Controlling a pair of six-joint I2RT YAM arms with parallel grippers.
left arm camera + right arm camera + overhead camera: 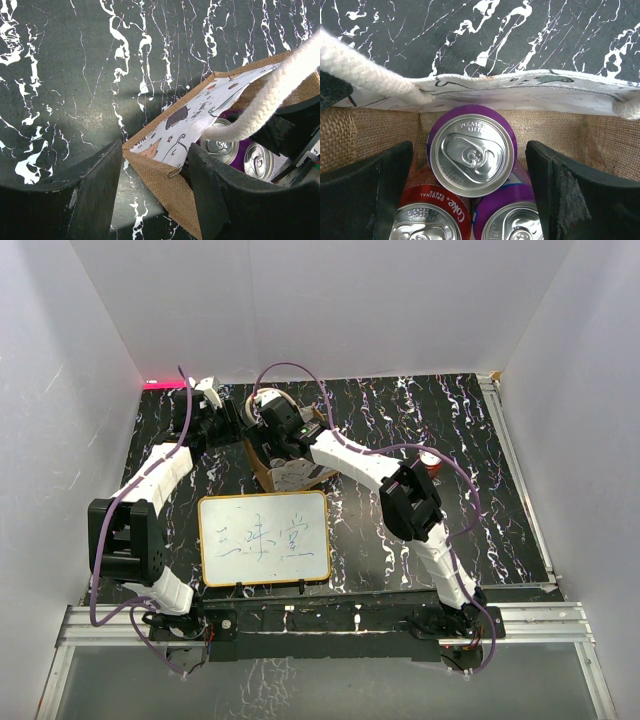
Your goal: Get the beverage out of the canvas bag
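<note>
Left gripper (156, 159): released, jaws spread wide and straddling one corner of the canvas bag (167, 195), with one finger outside the burlap wall and the other inside. Neither pad is seen pressing the fabric, so the bag is judged unrestrained. The bag stands upright on the marbled black table (480, 490), just beyond the whiteboard (265, 538). Its mouth is open, the printed lining shows at the rim, and a cream rope handle (272, 92) crosses above the opening. Contents: three cans, packed touching one another. Right gripper (470, 150): released and lowered into the bag mouth, with its fingers on either side of the purple can (472, 156) that sits against the bag wall. Narrow gaps show on both sides, so there is no grasp yet. Beside that can sit a red Coke can (431, 220) and a second purple can (510, 227). Judged step: close on the purple can, then lift. Hazards: (1) with the left jaws unclamped, the light bag may rise or tip with the tightly packed can; (2) the finger on the Coke can's side may catch that can's rim on closing and skew the grip; (3) the smooth can may slip if it is pinched only near its top; (4) the rope handle lies near the exit path and may snag a finger or the can. Far right on the table, a small red-and-white object (430, 462) is too small to identify.
</note>
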